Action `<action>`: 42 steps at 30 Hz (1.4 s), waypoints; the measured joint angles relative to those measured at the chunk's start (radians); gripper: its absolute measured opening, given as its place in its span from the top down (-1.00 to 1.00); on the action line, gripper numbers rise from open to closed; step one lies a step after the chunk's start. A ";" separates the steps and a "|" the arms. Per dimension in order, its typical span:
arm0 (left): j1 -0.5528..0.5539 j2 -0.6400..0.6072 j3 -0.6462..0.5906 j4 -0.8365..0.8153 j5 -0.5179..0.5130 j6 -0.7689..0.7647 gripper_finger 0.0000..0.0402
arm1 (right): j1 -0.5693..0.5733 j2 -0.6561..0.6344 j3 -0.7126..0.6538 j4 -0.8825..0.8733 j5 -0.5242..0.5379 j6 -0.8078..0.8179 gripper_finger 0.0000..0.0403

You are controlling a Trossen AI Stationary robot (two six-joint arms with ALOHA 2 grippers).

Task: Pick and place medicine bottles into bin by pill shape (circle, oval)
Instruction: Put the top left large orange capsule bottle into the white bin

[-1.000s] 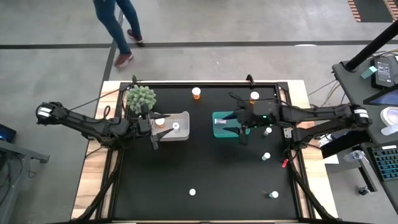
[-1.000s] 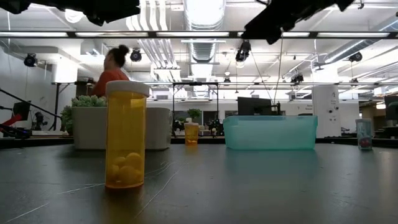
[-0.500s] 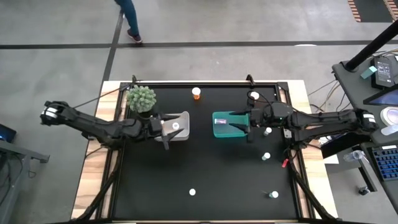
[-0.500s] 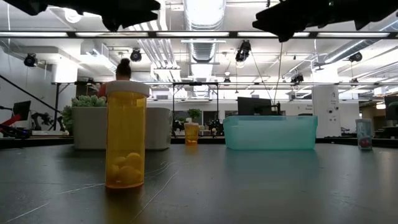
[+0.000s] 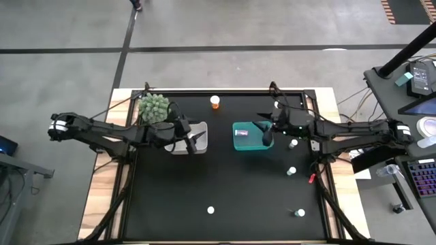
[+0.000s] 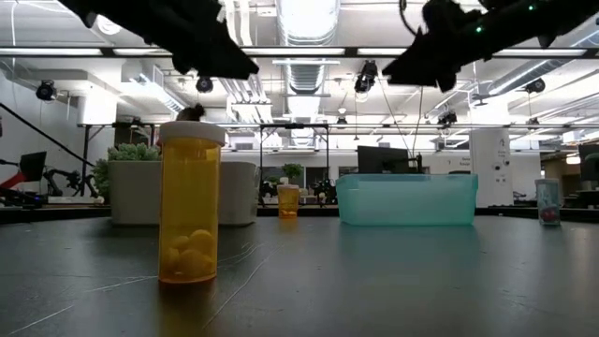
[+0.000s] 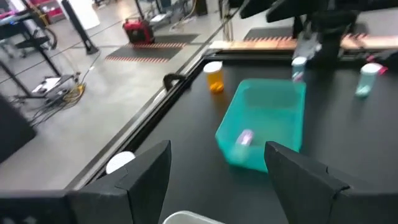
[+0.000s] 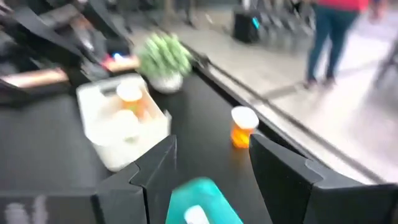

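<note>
Here we see left gripper (image 5: pixel 193 140) spread wide, empty, over white bin (image 5: pixel 201 127); right gripper (image 5: pixel 266 131) spread wide, empty, at teal bin's (image 5: pixel 242 139) 3 o'clock edge.

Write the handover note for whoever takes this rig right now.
Left gripper: open, empty, above the white bin.
Right gripper: open, empty, above the teal bin.
Done: white bin holds an amber bottle, possibly more; teal bin holds one clear bottle.
Left: amber bottle at the far edge, three small bottles near the right arm, two near the front edge.
</note>
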 joint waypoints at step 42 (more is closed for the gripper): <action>0.500 0.656 0.702 -0.470 0.258 -0.235 -0.21 | -0.256 0.217 0.365 -0.494 0.046 -0.245 0.04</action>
